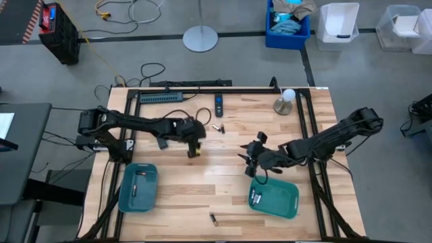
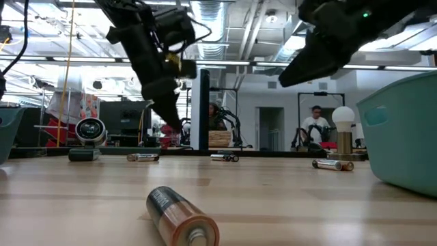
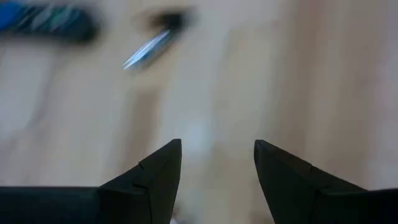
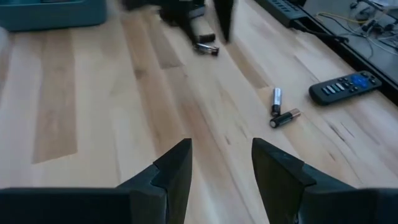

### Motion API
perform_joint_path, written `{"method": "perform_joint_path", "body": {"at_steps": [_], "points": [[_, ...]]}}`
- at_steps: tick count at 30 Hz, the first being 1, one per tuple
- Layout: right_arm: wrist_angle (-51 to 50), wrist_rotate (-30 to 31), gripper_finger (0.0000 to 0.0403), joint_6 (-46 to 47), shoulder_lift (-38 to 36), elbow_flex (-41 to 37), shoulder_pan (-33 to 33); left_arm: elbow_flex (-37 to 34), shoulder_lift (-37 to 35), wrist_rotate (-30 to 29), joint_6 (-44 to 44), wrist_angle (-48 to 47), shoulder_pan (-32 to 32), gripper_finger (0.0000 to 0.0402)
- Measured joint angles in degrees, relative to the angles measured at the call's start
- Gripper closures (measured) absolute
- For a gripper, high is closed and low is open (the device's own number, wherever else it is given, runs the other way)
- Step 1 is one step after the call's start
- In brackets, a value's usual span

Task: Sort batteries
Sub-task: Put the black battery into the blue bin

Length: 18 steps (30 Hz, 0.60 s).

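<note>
- High view: the left end effector (image 1: 196, 150) is hanging mid-counter (image 1: 202, 189), the right end effector (image 1: 251, 160) just above the right tray (image 1: 291, 200); loose batteries (image 1: 218, 127) are lying near the remote (image 1: 219, 102).
- Low view: a battery (image 2: 183, 216) near the front edge is risking rolling off if nudged.
- Left wrist view: fingers (image 3: 155, 171) are gaping, empty.
- Right wrist view: fingers (image 4: 171, 168) are spreading, empty; open wood is lying ahead.

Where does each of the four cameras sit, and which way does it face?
High: overhead, straight down on the table, both arms in view.
Low: at tabletop height, looking across a battery into the room; arms overhead.
Left wrist: looks past the open left gripper at wood.
Right wrist: past the open right gripper toward the remote, which the high view shares.
</note>
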Motion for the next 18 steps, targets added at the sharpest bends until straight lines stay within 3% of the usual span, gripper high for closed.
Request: {"method": "perform_joint_path", "body": {"at_steps": [5, 10, 14, 18], "points": [[0.1, -0.8, 0.0221, -0.7, 0.9, 0.1, -2.1, 0.0, 0.0, 8.3, 8.3, 4.3, -5.1, 0.0206], [0.7, -0.9, 0.0221, -2.0, 0.6, 0.2, -3.7, 0.0, 0.0, 22.1, 17.3, 5.8, -11.7, 0.0206], [1.2, -0.9, 0.0221, -2.7, 0.5, 0.2, -4.9, 0.0, 0.0, 23.6, 21.2, 8.5, -17.0, 0.0206], [1.3, -0.9, 0.0221, -4.3, 0.4, 0.2, -5.2, 0.0, 1.3, 22.4, 17.5, 15.4, -21.0, 0.0206]]}}
